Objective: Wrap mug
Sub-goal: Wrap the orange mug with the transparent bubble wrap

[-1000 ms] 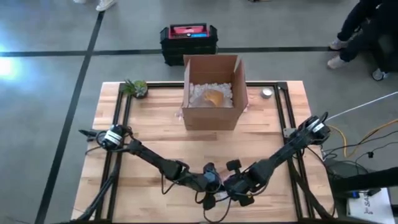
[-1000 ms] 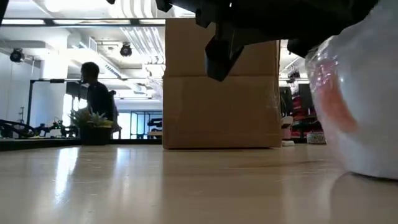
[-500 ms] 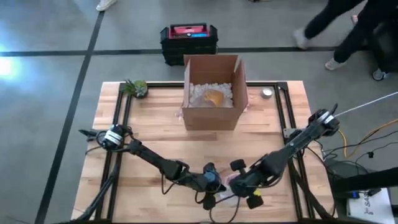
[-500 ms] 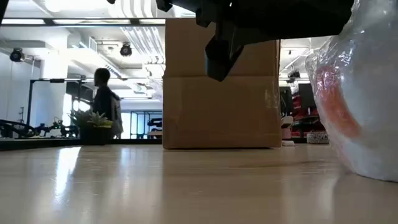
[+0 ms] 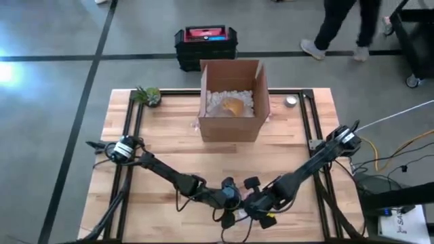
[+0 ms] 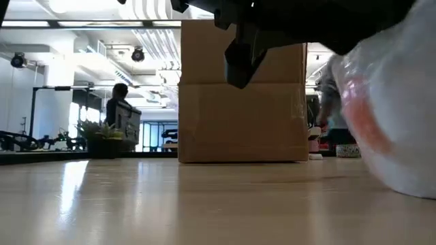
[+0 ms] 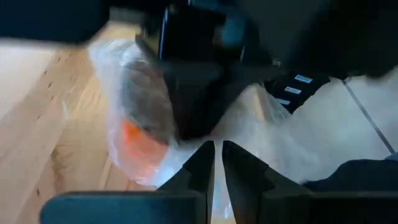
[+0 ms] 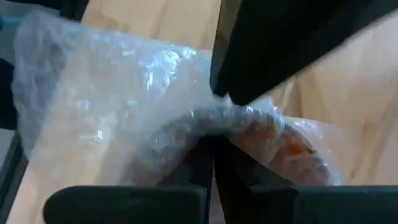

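Both claws, left [image 7: 217, 163] and right [image 8: 211, 163], pinch wrap [image 8: 112, 93]; judged best: keep it taut around the mug [image 7: 140, 134].

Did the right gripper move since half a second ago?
Yes. In the high view the right gripper has shifted left toward the left gripper and slightly farther from the cardboard box, judged against the table edge.

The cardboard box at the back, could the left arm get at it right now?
Probably not right away. The left gripper sits at the table's near edge, shut on the bubble wrap around the mug, with the right gripper beside it. The cardboard box stands well behind.
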`<action>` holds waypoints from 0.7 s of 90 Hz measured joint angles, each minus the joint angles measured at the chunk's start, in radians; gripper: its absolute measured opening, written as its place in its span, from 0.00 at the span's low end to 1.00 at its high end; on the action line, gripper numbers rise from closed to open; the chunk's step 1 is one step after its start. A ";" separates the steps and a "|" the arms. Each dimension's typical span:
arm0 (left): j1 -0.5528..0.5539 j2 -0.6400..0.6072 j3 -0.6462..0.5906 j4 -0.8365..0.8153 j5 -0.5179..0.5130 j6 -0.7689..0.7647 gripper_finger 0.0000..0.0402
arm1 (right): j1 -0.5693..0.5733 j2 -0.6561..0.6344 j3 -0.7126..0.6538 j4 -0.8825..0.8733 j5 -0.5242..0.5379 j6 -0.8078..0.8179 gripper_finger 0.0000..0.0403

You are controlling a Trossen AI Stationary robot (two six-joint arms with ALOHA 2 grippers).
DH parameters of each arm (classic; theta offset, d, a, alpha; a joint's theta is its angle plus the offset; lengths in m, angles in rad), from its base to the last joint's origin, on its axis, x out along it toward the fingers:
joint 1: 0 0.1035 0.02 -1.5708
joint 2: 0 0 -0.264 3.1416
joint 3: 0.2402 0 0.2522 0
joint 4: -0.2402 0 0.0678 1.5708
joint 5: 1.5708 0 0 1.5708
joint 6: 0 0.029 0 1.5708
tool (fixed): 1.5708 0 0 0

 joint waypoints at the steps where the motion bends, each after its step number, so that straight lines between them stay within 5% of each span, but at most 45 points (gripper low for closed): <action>1: 0.000 0.000 0.000 0.000 0.000 0.000 0.05 | 0.000 0.005 0.000 0.002 0.001 -0.003 0.00; 63: 0.000 0.000 0.000 0.023 0.000 0.000 0.05 | 0.002 -0.083 0.009 -0.051 -0.027 0.040 0.00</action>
